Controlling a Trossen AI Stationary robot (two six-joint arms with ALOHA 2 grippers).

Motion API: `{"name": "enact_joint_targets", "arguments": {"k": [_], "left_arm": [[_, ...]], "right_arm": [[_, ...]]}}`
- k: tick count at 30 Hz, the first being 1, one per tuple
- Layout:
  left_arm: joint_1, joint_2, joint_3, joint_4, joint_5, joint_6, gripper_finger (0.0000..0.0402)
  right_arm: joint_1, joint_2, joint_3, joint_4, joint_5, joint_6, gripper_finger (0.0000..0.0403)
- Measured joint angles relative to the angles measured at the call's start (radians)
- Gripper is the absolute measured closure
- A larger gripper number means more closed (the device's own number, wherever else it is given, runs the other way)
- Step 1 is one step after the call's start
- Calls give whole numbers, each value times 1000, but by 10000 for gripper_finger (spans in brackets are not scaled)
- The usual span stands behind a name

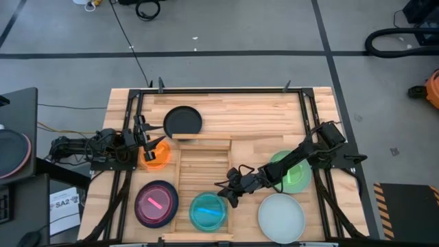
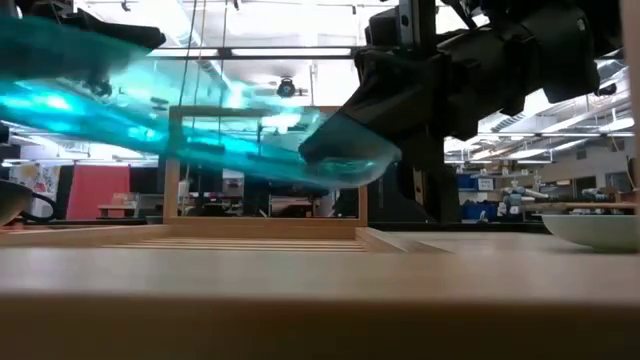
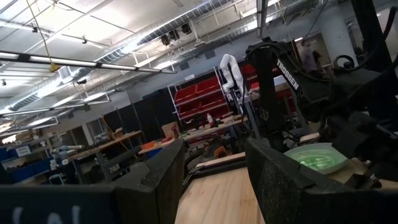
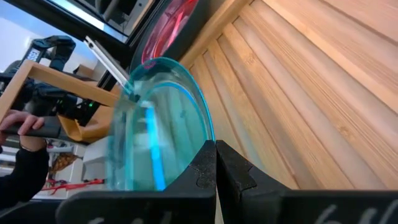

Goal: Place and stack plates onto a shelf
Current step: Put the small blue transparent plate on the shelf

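Observation:
A translucent blue plate (image 1: pixel 208 211) hangs over the near end of the wooden shelf (image 1: pixel 203 144), with my right gripper (image 1: pixel 226 193) shut on it. Left of the shelf, a purple plate lies in a dark plate (image 1: pixel 156 204). An orange plate (image 1: pixel 155 154) rests on the table just in front of my left gripper (image 1: pixel 147 139). That gripper is open with nothing between its fingers (image 3: pixel 163 180). A black plate (image 1: pixel 183 121) lies beyond the shelf. A green plate sits in a mint plate (image 1: pixel 292 171) under my right arm. A pale plate (image 1: pixel 280 217) lies near right. My right gripper pinches the blue plate's rim (image 4: pixel 200 144) between its two shut fingers (image 4: pixel 231 167), on the side of the plate toward the table's right. The fingers slant down from the right. The plate (image 2: pixel 200 130) is tilted and lifted clear of the shelf.
Black frame rails (image 1: pixel 310 130) run along both sides of the table. The shelf's slatted base (image 1: pixel 202 171) is bare at its far end. A person's hand (image 4: pixel 25 127) shows beyond the table in the right wrist view.

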Motion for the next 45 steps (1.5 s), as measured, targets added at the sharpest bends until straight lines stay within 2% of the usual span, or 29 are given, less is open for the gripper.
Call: {"name": "enact_joint_targets", "arguments": {"k": [27,45], "left_arm": [[0,0,0,-3,0,0,225],[0,0,0,-3,0,0,225]], "right_arm": [[0,0,0,-72,19,-46,400],[0,0,0,-72,19,-47,386]]}}
